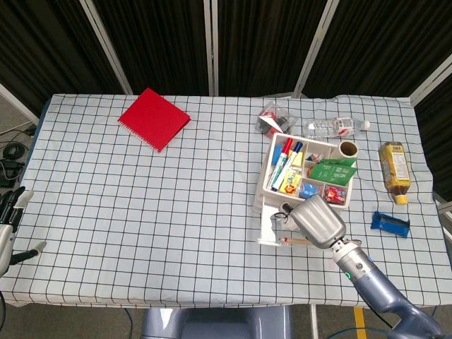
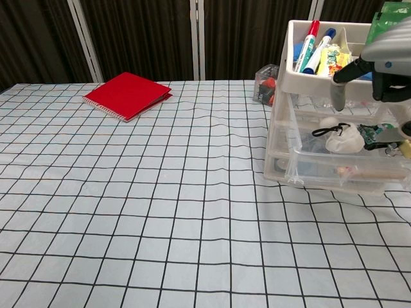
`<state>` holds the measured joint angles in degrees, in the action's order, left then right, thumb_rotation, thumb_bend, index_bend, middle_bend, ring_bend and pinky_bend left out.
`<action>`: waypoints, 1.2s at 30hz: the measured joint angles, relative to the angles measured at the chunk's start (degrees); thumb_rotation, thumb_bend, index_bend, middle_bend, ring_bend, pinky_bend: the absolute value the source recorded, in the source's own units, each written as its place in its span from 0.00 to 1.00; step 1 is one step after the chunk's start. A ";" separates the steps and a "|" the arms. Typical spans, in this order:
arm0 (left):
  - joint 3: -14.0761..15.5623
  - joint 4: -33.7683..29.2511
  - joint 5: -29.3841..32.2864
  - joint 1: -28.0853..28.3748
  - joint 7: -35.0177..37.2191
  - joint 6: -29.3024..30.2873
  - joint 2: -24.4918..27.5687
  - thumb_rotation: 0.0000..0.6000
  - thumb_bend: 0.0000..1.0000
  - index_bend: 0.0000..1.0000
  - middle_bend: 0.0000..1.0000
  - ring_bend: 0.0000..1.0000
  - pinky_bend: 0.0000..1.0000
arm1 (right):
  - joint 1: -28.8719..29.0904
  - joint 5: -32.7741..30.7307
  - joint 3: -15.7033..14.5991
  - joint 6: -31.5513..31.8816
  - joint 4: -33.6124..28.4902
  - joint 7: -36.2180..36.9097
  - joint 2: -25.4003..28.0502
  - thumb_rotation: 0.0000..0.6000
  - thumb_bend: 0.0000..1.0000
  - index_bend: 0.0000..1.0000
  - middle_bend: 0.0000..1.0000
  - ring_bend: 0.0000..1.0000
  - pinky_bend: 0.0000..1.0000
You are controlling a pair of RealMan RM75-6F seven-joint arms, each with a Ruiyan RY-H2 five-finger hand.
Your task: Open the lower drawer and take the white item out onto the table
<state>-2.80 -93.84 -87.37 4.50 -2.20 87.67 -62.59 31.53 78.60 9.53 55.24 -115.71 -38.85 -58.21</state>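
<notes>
The clear plastic drawer unit (image 2: 282, 138) stands at the right, with a pulled-out drawer (image 1: 267, 227) jutting toward the table's front edge. In that drawer lies the white item (image 2: 343, 139) with a black cord over it, next to a small green thing and a wooden stick (image 1: 293, 241). My right hand (image 1: 318, 221) hovers over the open drawer with fingers (image 2: 338, 90) pointing down just above the white item, apart and holding nothing. In the head view this hand hides most of the drawer's contents. My left hand (image 1: 7, 226) hangs open off the table's left edge.
The unit's top tray (image 1: 270, 185) holds markers, packets and a tape roll. A red notebook (image 1: 154, 118) lies at the far left. A water bottle (image 1: 335, 127), a juice bottle (image 1: 394, 169) and a blue packet (image 1: 390, 223) lie around the unit.
</notes>
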 measured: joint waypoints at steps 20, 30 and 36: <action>-0.10 0.07 0.40 0.06 -0.02 -0.19 -0.06 1.00 0.12 0.00 0.00 0.00 0.00 | 4.75 0.03 -2.27 -3.51 1.98 -1.21 0.26 1.00 0.10 0.46 1.00 1.00 0.75; -0.10 0.17 0.61 0.15 -0.10 -0.48 -0.12 1.00 0.12 0.00 0.00 0.00 0.00 | 5.61 1.90 -3.27 -3.12 4.03 -0.06 -1.07 1.00 0.10 0.46 1.00 1.00 0.75; -0.16 0.13 0.79 0.16 0.01 -0.54 -0.06 1.00 0.12 0.00 0.00 0.00 0.00 | 5.73 4.13 -4.30 -1.97 5.96 -0.19 -2.61 1.00 0.10 0.48 1.00 1.00 0.75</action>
<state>-2.96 -93.70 -86.58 4.66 -2.19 87.14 -62.65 37.26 82.74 5.23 53.27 -109.74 -39.04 -60.82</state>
